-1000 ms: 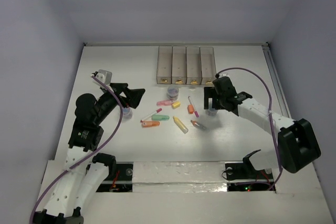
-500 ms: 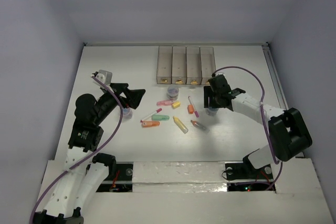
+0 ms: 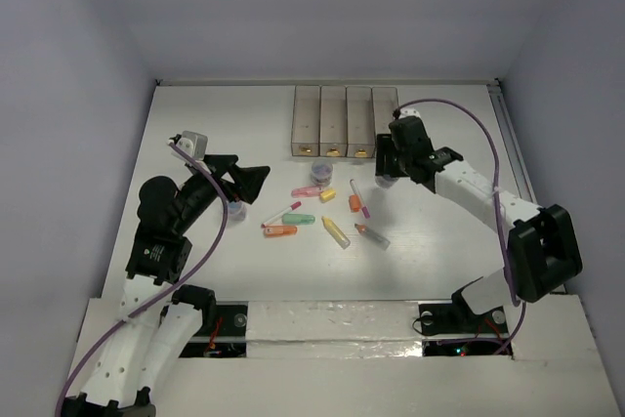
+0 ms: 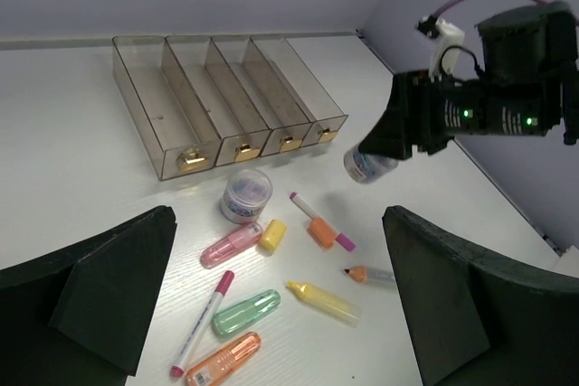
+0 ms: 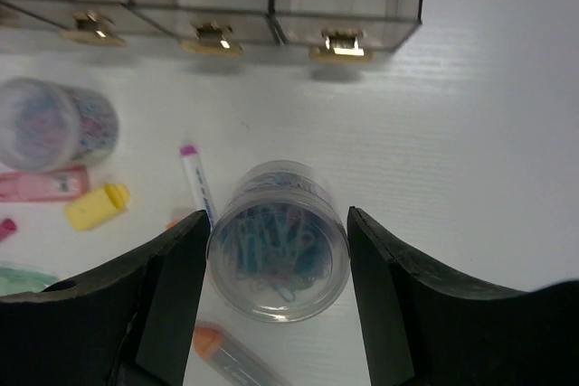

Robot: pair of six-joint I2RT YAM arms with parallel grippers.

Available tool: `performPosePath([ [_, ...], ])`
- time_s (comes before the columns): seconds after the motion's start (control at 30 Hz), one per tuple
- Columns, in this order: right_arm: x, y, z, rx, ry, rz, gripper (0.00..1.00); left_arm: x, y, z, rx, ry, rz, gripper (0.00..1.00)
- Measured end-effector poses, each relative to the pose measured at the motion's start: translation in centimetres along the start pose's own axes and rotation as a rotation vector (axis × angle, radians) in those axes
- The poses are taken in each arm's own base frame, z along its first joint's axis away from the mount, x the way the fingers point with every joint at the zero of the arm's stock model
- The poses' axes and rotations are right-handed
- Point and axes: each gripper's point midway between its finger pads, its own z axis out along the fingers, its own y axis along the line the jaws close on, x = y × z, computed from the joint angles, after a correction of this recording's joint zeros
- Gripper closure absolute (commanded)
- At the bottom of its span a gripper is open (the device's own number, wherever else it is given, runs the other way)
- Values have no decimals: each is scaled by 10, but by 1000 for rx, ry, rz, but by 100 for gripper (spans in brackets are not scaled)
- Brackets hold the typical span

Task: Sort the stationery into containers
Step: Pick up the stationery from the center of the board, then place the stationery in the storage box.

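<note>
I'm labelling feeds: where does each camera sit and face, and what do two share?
Top external: above, behind the bases, facing down at the bins; both arms show.
Left wrist: on the left arm, facing markers and bins past the open left claw.
Right wrist: on the right arm, facing down at the clear tub in the right claw.
Shared: both wrist views show that tub.

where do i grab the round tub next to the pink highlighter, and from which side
Probably best to take the round tub across its curved side wall, coming down from above: it stands upright, so the wall offers two opposite faces. Close on its left and right sides as the top view shows them, since the bins stand just behind it and the pink highlighter lies close in front.
</note>
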Motion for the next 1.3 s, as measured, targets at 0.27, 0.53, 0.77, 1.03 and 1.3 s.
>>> performPosePath([
  [0.27,-115,42,4,-73,-216,1,53,-2,-3,-2,6,-8,4,1],
  [0.53,-194,75,80,-71,-309,-26,54,-2,0,-2,-8,-11,3,1],
  [0.77,-217,56,140,-24,-314,-27,54,-2,2,-1,-19,-11,6,1],
  [1.03,-215,30,168,-11,-278,-12,54,0,2,0,-18,-3,7,1],
  [1.3,-199,36,194,-35,-243,-22,54,2,3,2,-24,4,3,1],
])
